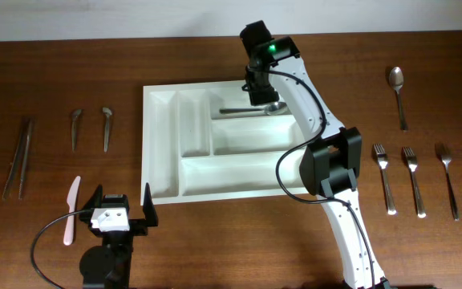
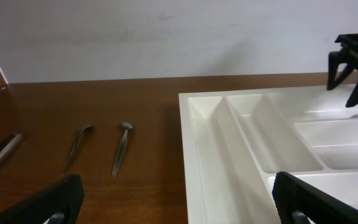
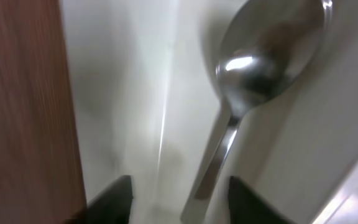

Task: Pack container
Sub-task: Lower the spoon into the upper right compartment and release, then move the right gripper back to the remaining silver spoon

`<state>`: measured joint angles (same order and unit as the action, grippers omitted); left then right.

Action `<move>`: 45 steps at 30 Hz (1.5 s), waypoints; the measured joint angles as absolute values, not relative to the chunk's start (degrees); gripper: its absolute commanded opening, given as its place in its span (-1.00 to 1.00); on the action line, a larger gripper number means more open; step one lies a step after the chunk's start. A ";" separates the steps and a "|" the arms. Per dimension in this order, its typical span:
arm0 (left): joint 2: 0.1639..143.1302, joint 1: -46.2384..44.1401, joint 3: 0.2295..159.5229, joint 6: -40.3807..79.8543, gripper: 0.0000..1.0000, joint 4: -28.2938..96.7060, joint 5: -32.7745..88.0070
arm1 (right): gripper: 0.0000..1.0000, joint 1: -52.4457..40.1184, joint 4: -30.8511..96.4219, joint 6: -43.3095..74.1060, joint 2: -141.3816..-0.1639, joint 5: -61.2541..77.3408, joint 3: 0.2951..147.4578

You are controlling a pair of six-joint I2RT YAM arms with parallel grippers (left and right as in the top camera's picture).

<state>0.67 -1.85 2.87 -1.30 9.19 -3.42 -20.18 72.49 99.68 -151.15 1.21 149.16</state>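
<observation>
Counting what lies where, I judge the packing barely begun. The large white rectangular plastic cutlery tray [image 1: 231, 172] sits in the middle of the brown wooden worktop [image 1: 215, 56], and only one piece is in it: a shiny steel spoon [image 3: 263, 56] lying flat on the floor of the long compartment along the tray's far edge, bowl toward my right side. My right jaws hang directly over that spoon, parted partway. In the right wrist view the dark fingertips [image 3: 114, 199] stand either side of the handle and appear clear of it, so I hold nothing there. My left jaws are spread wide and empty, well above the worktop just beside the tray's near left corner. The other four compartments show bare white. Left to pack, as I read it, are eight pieces. On my right, well apart from the tray, lie a second steel spoon [image 1: 397, 80] and three steel forks [image 1: 412, 172] in a row. On my left lie two short grey metal pieces [image 1: 106, 127] side by side, whose kind I cannot tell, a long thin pair of metal tongs or rods [image 1: 18, 156], and a pale pink plastic knife [image 1: 71, 205] close by my left jaws.
</observation>
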 measured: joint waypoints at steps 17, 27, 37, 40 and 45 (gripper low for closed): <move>0.67 -1.85 2.87 -1.30 0.98 9.19 -3.42 | 0.97 -8.93 79.92 85.43 -151.13 1.30 168.77; 0.67 -1.85 2.87 -1.30 0.98 9.19 -3.44 | 0.97 -1.85 96.73 61.28 -146.80 -22.37 179.26; 0.67 -1.83 2.87 -1.30 0.99 9.19 -3.42 | 0.97 7.14 96.79 13.19 -146.43 -25.34 179.04; 0.67 -1.85 2.87 -1.30 0.99 9.19 -3.42 | 0.97 11.07 95.55 6.42 -146.43 -21.26 179.04; 0.67 -1.85 2.87 -1.30 0.99 9.19 -3.42 | 0.97 18.83 96.29 -8.45 -146.45 -9.54 179.02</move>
